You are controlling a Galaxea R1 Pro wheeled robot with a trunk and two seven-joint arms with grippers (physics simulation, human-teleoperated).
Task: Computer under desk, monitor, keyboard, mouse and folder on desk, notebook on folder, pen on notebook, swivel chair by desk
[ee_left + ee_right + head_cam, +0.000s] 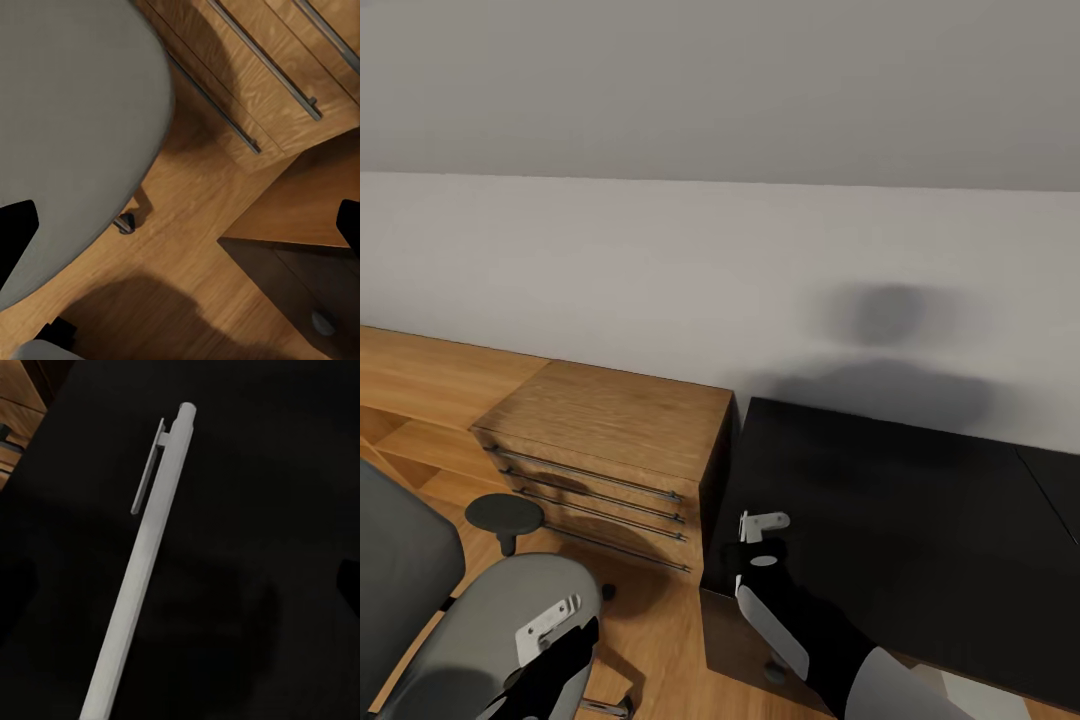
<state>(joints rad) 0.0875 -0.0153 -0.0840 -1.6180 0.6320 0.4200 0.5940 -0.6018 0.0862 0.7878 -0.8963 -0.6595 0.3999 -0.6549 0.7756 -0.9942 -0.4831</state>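
The thin pale white pen [146, 562] with a clip near its cap shows close in the right wrist view, against the glossy black table [900, 500]; whether the right jaws [760, 545] grip it I cannot tell. The left jaws [555, 640] stand apart over the grey upholstered swivel chair [490, 630], beside a light wooden chest of drawers [610, 445] on the wooden floor [187, 247].

No legible text, label, brand, number or sign is found on any surface. The pen [146, 562] barrel is plain, the black tabletop [880, 500] unmarked, and the wooden chest of drawers [610, 440] carries no lettering.
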